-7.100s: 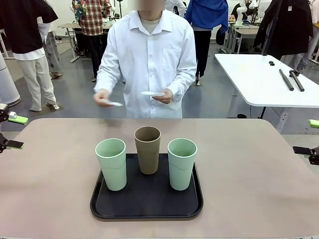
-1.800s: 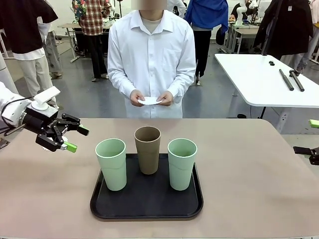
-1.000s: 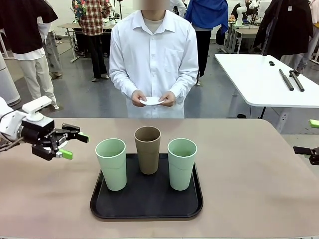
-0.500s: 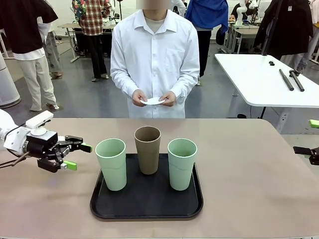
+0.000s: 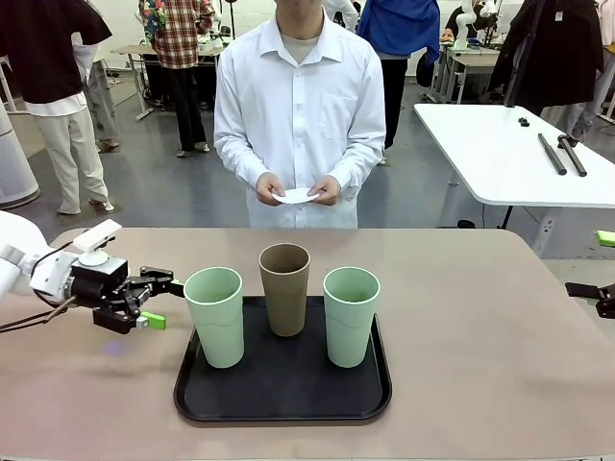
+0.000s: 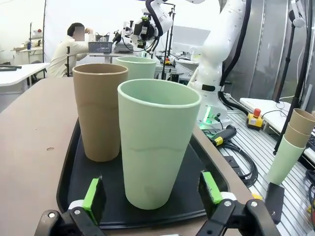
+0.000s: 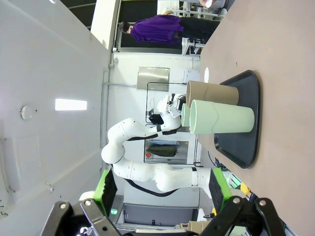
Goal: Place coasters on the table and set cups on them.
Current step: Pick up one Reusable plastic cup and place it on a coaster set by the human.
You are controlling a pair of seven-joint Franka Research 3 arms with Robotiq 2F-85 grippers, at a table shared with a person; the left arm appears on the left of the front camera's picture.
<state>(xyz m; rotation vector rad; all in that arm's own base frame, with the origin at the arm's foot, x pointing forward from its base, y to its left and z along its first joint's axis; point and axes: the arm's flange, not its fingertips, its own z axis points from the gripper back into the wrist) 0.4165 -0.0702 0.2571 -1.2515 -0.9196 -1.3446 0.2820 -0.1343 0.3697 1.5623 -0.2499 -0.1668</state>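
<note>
Three cups stand upright on a black tray (image 5: 284, 389) on the table (image 5: 480, 365): a pale green cup (image 5: 215, 317) at left, a brown cup (image 5: 285, 288) behind the middle, a pale green cup (image 5: 351, 317) at right. My left gripper (image 5: 165, 303) lies level and open just left of the left green cup; in the left wrist view that cup (image 6: 157, 147) stands right ahead of the spread fingers (image 6: 93, 194), untouched. The person at the far side holds the white coasters (image 5: 295, 195) in both hands. My right gripper (image 5: 596, 264) is open at the right edge, holding nothing.
The right wrist view is rolled sideways and shows the tray (image 7: 246, 123) with the cups (image 7: 221, 118) far off across the bare table (image 7: 280, 64). A white table with black rods (image 5: 562, 154) stands behind at right. Other people stand in the background.
My left arm has dropped lower and moved right, up to the left green cup, staying open. The person's hands have come together holding the coasters. The right gripper has not moved.
</note>
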